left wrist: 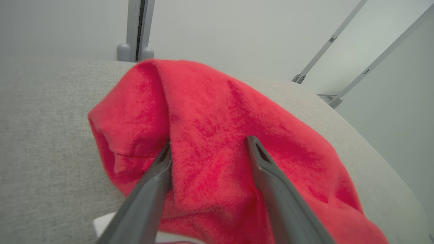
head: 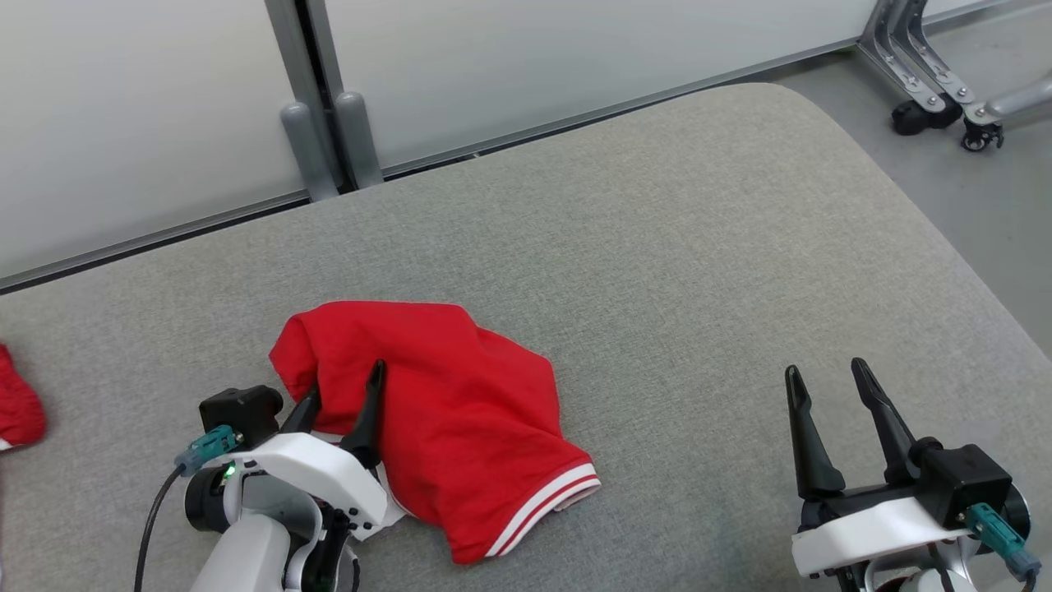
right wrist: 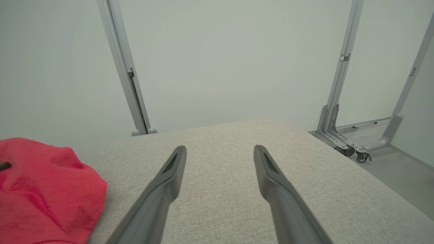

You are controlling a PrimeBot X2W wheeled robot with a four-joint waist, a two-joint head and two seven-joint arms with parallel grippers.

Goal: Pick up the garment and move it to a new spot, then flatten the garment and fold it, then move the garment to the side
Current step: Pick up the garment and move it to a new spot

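Note:
The red garment (head: 460, 403) lies crumpled on the grey padded table (head: 674, 247), left of centre, its white-striped cuff toward the front. My left gripper (head: 343, 395) is at the garment's near left edge. Its fingers are spread wide, with a hump of red cloth between them. The left wrist view shows the garment (left wrist: 210, 101) bunched between and over the open left gripper (left wrist: 208, 145). My right gripper (head: 826, 370) hovers open over bare table at the lower right, well clear of the cloth. In the right wrist view the right gripper (right wrist: 220, 150) holds nothing and the garment (right wrist: 44, 183) sits at the far left.
Another red cloth (head: 16, 407) pokes in at the left edge of the table. Pale wall panels with grey posts (head: 329, 140) stand behind the far edge. A wheeled metal frame (head: 945, 107) stands on the floor beyond the table's rounded right corner.

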